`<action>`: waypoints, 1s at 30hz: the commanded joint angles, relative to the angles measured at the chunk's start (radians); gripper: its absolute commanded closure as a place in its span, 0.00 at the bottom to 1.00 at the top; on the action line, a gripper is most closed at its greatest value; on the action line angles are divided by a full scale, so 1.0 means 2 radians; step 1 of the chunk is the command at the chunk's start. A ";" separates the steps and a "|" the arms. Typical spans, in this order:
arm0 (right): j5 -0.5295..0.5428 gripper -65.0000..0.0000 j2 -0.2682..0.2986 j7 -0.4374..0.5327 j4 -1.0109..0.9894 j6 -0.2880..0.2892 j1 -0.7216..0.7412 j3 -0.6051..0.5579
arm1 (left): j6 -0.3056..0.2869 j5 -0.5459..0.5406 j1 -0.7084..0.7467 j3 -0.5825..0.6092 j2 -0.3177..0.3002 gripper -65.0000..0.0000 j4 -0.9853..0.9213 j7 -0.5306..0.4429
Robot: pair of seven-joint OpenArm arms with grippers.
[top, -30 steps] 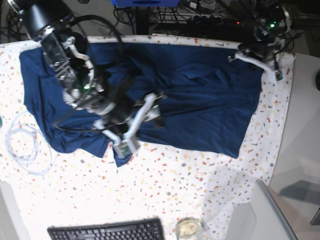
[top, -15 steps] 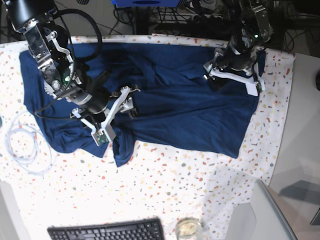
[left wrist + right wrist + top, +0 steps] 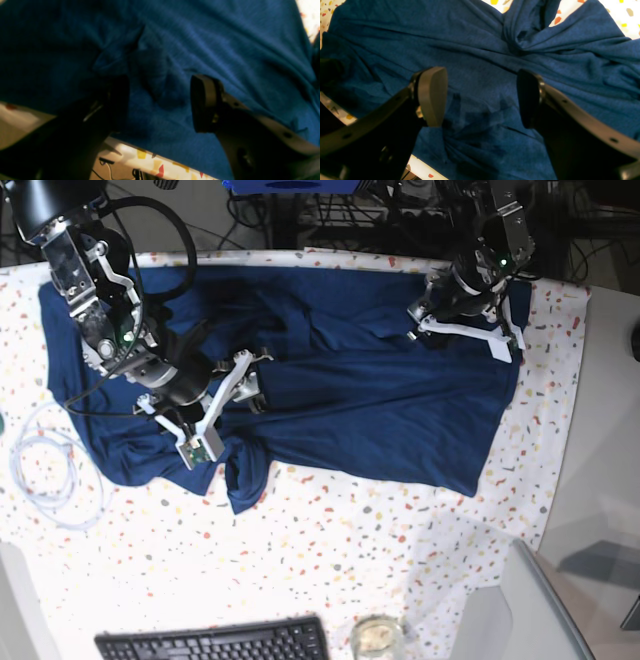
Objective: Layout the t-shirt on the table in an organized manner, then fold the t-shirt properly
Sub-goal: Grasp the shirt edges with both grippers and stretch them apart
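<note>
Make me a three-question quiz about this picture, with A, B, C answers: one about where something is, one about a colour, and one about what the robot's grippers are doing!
1. Where is the keyboard?
A. On top of the t-shirt
B. At the table's bottom edge in the base view
C. In a gripper

2. What colour is the t-shirt?
A. Dark blue
B. Red
C. Yellow

3. What are the left gripper and right gripper doing?
A. Both open above the t-shirt
B. Both squeezed shut on cloth
C. Both holding the keyboard

Answers:
1. B, it lies on the speckled table below the t-shirt.
2. A, the whole cloth is dark blue.
3. A, each wrist view shows two fingers spread apart with only cloth seen between them.
</note>
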 commanded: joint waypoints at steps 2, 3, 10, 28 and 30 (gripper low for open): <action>0.002 0.37 0.000 0.011 0.009 0.003 0.006 0.003 | -0.001 -0.004 -0.008 0.001 -0.001 0.51 0.002 -0.008; 0.002 0.37 0.001 0.011 0.009 0.003 0.006 0.003 | -0.001 -0.004 -0.008 0.001 -0.001 0.56 0.002 -0.008; 0.002 0.37 0.001 0.011 0.009 0.003 0.006 0.003 | 0.017 -0.004 -0.006 0.000 -0.008 0.98 0.000 -0.008; 0.002 0.38 0.001 0.011 0.007 0.003 0.006 0.003 | 0.070 -0.004 0.025 0.000 -0.021 1.00 0.100 -0.010; 0.002 0.38 0.001 0.012 0.007 0.003 0.006 0.003 | 0.079 -0.004 0.030 0.000 -0.028 1.00 0.103 -0.011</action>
